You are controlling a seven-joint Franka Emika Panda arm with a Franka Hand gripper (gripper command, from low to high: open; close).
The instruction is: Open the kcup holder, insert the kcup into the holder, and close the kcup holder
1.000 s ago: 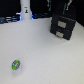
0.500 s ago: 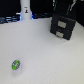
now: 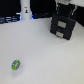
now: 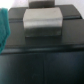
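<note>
Hovering at the top of the kcup holder (image 3: pixel 63 26), the claw (image 3: pixel 65 11) sat at the far edge of the white table (image 3: pixel 45 60) in the exterior view. Only its pale lower part showed, cut off by the frame's upper border, so I could not tell whether its fingers stood apart or together. Directly beneath it stood the black box, its two pale front handles stacked one above the other. The kcup (image 3: pixel 16 64), green-topped, lay well apart from the claw, far off toward the exterior view's left and much nearer the camera. Bare tabletop stretched between pod and box, with nothing standing across that gap. Away from the claw toward the exterior view's left, a white bottle-like object (image 3: pixel 25 10) stood at the table's back edge against a dark blue background; it was too blurred to name more exactly.

Seen from the wrist, the claw was very close to the holder: a pale rectangular handle (image 4: pixel 43 22) filled the middle of the picture, blurred, with the black face of the box (image 4: pixel 42 62) all around and below it. A teal shape (image 4: pixel 4 25) crossed one edge, too soft to identify. No fingertips were distinguishable here, so this view left the claw's state unsettled too.
</note>
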